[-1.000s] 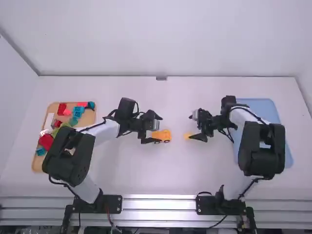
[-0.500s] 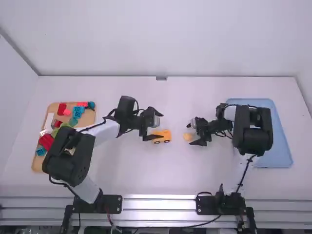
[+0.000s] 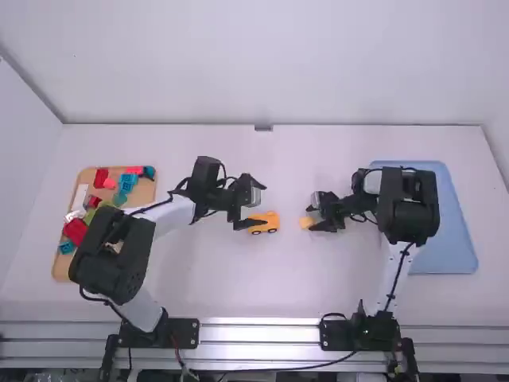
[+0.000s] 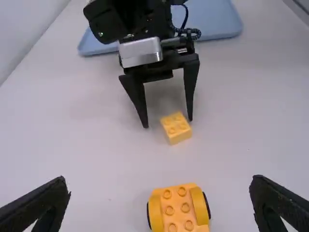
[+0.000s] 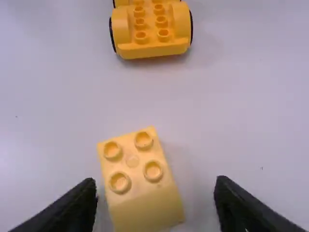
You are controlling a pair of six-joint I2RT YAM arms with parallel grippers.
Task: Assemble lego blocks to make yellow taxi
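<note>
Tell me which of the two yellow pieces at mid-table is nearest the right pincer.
The small four-stud block, lying at the right pincer's open fingertips. It has no wheels; the other piece, the wheeled base, lies farther off.

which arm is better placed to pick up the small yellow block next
Right, I'd say: the open right pincer is at the block, while the left pincer is by the wheeled piece.
</note>
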